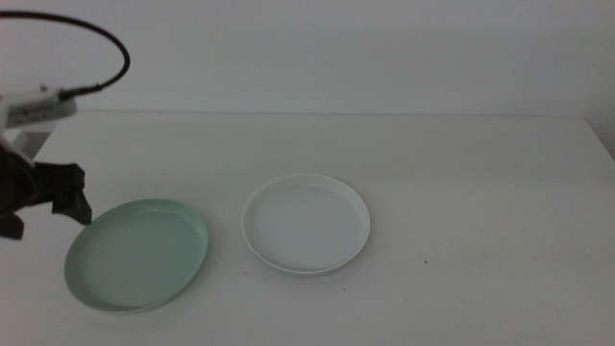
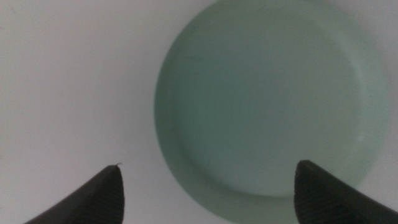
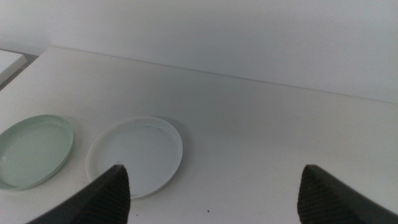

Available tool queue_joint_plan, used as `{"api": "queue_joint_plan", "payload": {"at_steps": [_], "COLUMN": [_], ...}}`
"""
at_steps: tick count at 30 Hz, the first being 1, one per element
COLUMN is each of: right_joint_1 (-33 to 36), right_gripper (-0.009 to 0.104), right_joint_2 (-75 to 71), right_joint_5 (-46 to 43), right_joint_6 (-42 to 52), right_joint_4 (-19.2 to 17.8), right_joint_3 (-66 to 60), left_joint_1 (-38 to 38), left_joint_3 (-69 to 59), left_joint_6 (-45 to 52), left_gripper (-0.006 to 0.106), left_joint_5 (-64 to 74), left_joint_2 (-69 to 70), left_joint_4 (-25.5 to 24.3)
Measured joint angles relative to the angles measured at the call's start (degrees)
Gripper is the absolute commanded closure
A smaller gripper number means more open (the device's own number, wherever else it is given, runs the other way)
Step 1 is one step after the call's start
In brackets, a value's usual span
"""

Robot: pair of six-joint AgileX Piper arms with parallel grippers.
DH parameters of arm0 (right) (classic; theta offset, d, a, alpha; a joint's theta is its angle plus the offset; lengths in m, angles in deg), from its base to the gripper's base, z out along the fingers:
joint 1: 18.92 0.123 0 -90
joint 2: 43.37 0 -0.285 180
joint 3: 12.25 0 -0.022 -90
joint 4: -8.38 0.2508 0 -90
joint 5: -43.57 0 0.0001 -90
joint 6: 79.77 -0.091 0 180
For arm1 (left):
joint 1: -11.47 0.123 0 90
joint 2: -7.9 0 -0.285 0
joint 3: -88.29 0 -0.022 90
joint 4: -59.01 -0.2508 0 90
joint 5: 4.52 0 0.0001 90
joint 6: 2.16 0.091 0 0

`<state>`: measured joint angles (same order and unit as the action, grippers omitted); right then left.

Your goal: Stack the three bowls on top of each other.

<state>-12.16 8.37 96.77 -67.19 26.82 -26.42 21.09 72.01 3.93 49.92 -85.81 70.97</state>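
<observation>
Middle view: left fingers (image 1: 48, 207) beside mint green bowl (image 1: 137, 255)

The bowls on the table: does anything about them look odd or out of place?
Only two bowls show, a mint green bowl and a white bowl, side by side, apart, upright and unbroken. No grey one is in view. The left gripper hovers open at the green bowl's edge.

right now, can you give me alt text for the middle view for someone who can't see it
A mint green bowl and a white bowl sit side by side, apart, on a white table; no third bowl shows. The left gripper, jaws open, hovers at the green bowl's far left rim; the right gripper is out of this view.
</observation>
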Motion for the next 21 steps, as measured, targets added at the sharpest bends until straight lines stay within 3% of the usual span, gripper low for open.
{"api": "queue_joint_plan", "payload": {"at_steps": [11,21], "right_joint_1": [0.0,0.0], "right_gripper": [0.010,0.010], "right_joint_2": [0.0,0.0], "right_joint_5": [0.0,0.0], "right_joint_6": [0.0,0.0], "right_joint_4": [0.0,0.0], "right_joint_3": [0.0,0.0], "left_joint_1": [4.1,4.1], "left_joint_3": [0.0,0.0], "left_joint_6": [4.4,5.9], "left_gripper": [0.011,0.040], "left_joint_5": [-2.8,-5.7], "left_joint_2": [-11.4,-16.5], "left_joint_4": [2.4,4.8]}}
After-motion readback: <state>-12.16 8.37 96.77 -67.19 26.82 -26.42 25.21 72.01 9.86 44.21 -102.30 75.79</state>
